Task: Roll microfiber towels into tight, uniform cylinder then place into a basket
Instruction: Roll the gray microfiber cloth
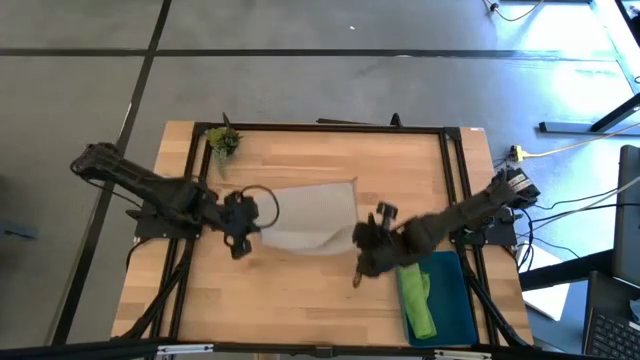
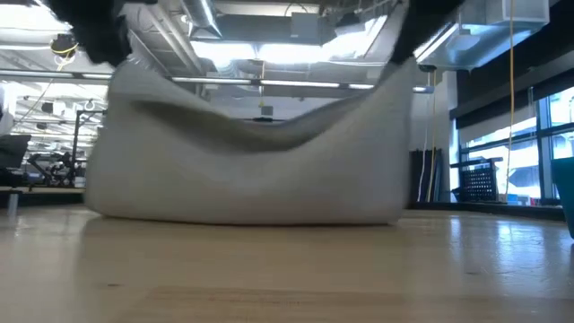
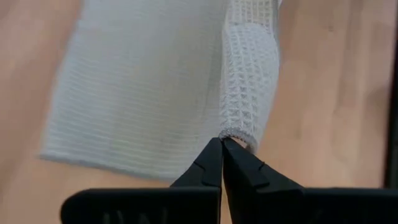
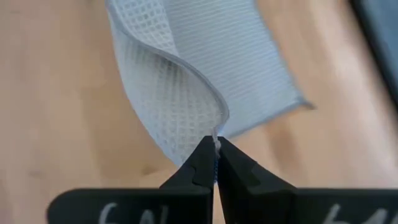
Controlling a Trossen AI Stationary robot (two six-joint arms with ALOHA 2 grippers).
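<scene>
The pale grey-beige microfiber towel (image 1: 312, 213) hangs between my two grippers; in the low view its top edge (image 2: 260, 126) sags between them and its lower part (image 2: 251, 211) rests on the table. My left gripper (image 1: 246, 226) is shut on one corner, and my right gripper (image 1: 362, 246) is shut on the other. The lime green towel (image 1: 416, 298) lies in the dark teal basket (image 1: 458, 300) at the table's near right. My left gripper pinches the towel's corner (image 3: 239, 132) between its two shut fingertips, slanting down at it. The cloth there is folded or curled over on itself and runs away from the fingers. My right gripper pinches the towel's hemmed edge at a corner (image 4: 217, 129) between its shut fingertips, slanting down. The cloth curves away from the fingers in a slack wave, its far part on the table.
A small green plant sprig (image 1: 222, 140) sits at the table's far left corner. Bare wood (image 1: 290, 300) lies between the towel and the near edge. The basket stands close beside my right arm.
</scene>
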